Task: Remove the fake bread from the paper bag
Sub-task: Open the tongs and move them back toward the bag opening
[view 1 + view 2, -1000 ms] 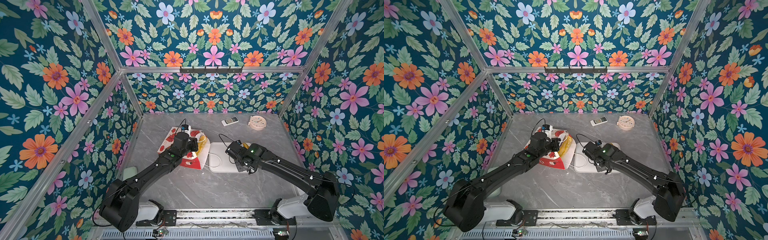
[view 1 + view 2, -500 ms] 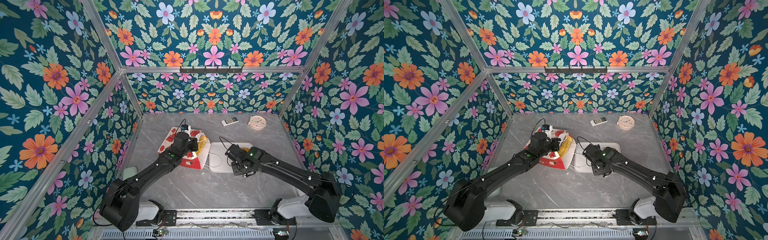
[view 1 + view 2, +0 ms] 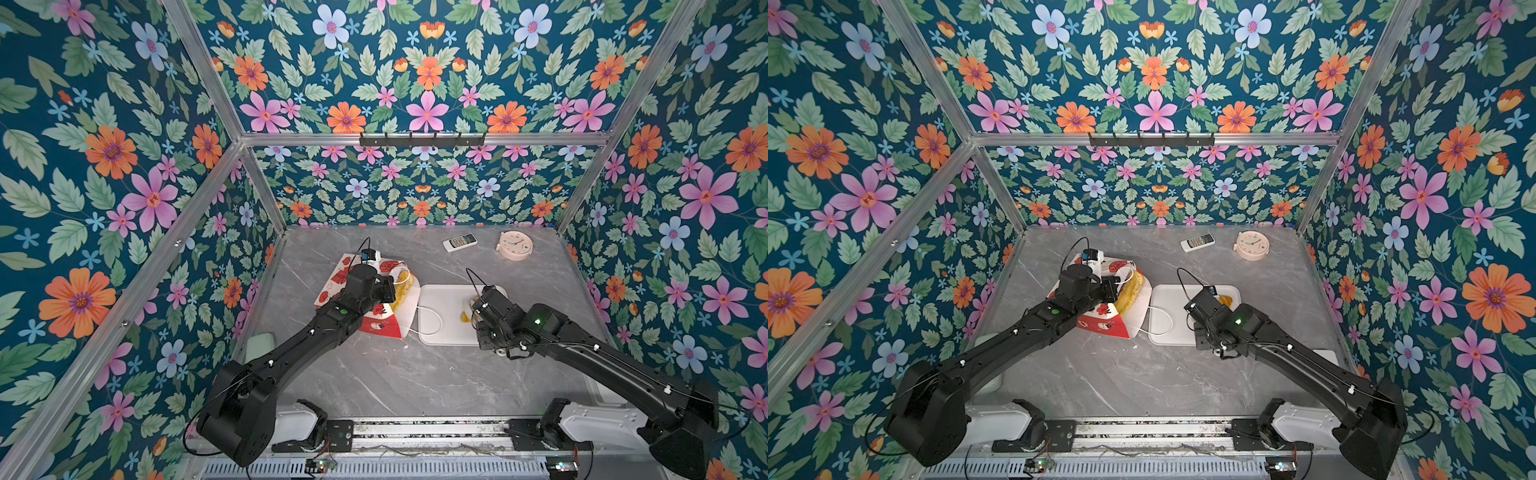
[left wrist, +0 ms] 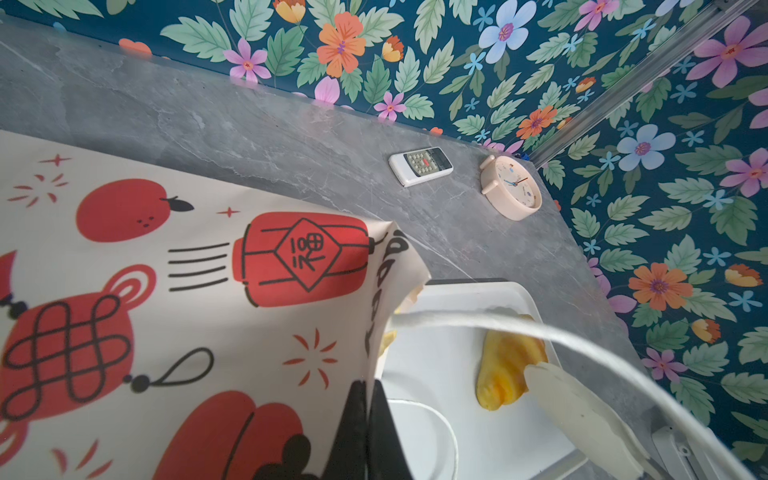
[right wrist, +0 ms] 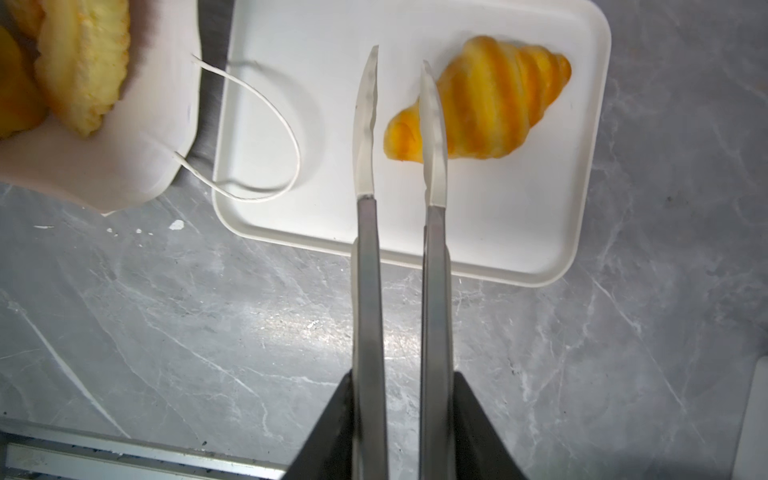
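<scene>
Right wrist view: the right claw (image 5: 401,56) holds narrowly parted, empty tongs over the tray (image 5: 519,232), croissant (image 5: 494,104) lying there by their tips. And the left claw (image 4: 368,388) pinches the paper bag (image 4: 166,291) rim, more bread (image 5: 83,70) inside.

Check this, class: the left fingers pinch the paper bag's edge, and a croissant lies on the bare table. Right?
Wrong place: the croissant lies on the white tray; the right wrist view shows it. The left fingers do pinch the edge of the paper bag.
</scene>
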Controlling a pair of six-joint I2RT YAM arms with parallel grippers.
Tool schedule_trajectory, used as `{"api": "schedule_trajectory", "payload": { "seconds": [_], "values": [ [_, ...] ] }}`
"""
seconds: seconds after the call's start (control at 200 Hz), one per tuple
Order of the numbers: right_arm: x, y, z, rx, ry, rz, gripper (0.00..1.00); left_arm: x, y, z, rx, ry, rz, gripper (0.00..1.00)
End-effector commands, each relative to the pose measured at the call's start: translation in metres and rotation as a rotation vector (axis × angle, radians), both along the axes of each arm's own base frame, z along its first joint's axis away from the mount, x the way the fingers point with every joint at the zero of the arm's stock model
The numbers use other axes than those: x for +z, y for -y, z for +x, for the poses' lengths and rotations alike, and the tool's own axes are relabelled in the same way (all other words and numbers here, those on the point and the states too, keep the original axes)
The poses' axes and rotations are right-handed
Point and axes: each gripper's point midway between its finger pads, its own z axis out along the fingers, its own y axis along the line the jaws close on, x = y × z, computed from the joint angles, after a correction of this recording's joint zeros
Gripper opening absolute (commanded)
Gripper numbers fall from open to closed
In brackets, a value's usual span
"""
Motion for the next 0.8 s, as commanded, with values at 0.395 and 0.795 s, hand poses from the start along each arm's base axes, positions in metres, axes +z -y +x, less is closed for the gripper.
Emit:
{"api": "schedule_trajectory", "payload": {
  "seconds": [0.395, 0.795],
  "values": [
    [-0.025, 0.004, 0.033, -0.045, -0.008, 0.089, 0.33, 0.008, 0.004, 0.004, -0.009, 0.02, -0.009, 0.0],
    [0.019, -0.019, 0.044, 0.046, 0.123, 0.237, 0.38, 0.009, 0.004, 0.001, -0.024, 0.019, -0.001, 0.0]
  ]
}}
